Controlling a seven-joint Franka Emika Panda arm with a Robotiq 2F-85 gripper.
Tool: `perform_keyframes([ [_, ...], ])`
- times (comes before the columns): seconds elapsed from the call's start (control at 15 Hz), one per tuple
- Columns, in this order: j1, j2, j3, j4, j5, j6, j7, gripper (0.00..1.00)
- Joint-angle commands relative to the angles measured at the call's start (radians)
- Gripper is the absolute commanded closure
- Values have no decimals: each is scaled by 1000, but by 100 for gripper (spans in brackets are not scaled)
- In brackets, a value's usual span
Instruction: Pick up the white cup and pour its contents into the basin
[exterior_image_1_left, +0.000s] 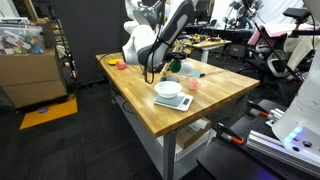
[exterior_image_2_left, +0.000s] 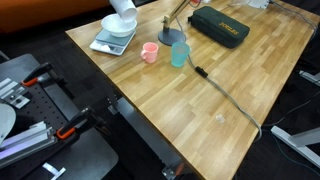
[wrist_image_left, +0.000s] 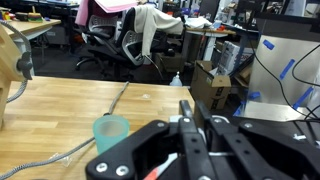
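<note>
The teal cup (exterior_image_2_left: 179, 54) stands upright on the wooden table, next to the small pink cup (exterior_image_2_left: 150, 52). It also shows in the wrist view (wrist_image_left: 111, 133), low at the left. The dark round lamp base (exterior_image_2_left: 172, 38) sits right behind the two cups. My gripper (wrist_image_left: 190, 112) is shut and holds a white cup. It hangs above the table, apart from the teal cup. What is inside the cup does not show.
A white bowl (exterior_image_2_left: 118, 28) stands on a flat white base near the cups; it also shows in an exterior view (exterior_image_1_left: 170, 90). A black case (exterior_image_2_left: 220, 27) and a cable (exterior_image_2_left: 225, 95) lie on the table. A small orange dish (exterior_image_1_left: 118, 65) sits at the far corner.
</note>
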Motion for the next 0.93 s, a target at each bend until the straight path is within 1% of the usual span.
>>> perform_keyframes([
  [0.0, -16, 5, 21, 4, -8, -11, 4, 91],
  [0.27, -16, 5, 21, 4, -8, -12, 4, 91],
  [0.33, -11, 8, 18, 5, -16, -23, 0, 98],
  [0.6, 22, 36, 7, 19, -83, -92, -29, 98],
  [0.87, 68, 89, 11, 30, -201, -180, -92, 98],
])
